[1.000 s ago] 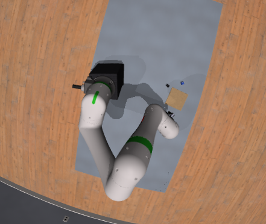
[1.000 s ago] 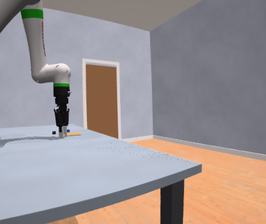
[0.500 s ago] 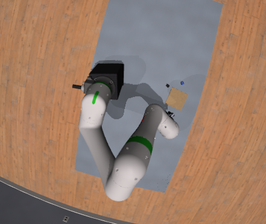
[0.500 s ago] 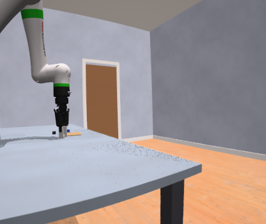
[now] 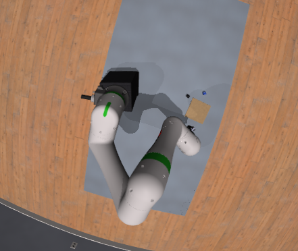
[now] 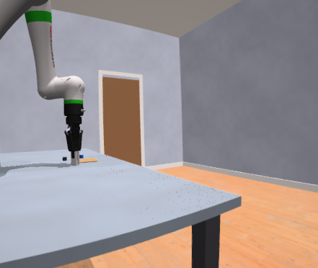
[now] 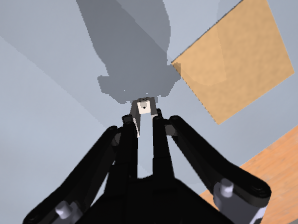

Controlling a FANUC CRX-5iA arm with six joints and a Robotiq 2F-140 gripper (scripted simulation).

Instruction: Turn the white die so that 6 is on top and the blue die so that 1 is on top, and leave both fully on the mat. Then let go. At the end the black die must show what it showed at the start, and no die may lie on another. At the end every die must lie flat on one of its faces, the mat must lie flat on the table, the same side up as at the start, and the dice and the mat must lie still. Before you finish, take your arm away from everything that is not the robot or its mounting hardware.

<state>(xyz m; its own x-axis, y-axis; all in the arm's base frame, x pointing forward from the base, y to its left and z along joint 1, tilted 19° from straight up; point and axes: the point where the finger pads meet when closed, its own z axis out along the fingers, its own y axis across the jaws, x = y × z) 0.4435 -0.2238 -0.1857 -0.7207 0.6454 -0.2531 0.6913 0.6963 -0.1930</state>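
Note:
The white die [image 7: 144, 106] sits on the grey table between my fingertips, just off the near edge of the tan mat [image 7: 235, 65]. My gripper [image 7: 144, 106] [image 6: 75, 162] points straight down at the table and is shut on the white die, with its tips at table level. In the overhead view the gripper [image 5: 191, 128] is at the mat's [image 5: 197, 110] lower left corner, and the arm hides the white die. The blue die [image 5: 204, 92] and the black die [image 5: 187, 96] lie on the table beyond the mat, both off it. Their top faces are too small to read.
The robot's black base [image 5: 119, 88] stands at the left of the grey table. The table's right edge runs close to the mat, with wooden floor beyond it. The mat [image 6: 89, 160] lies flat.

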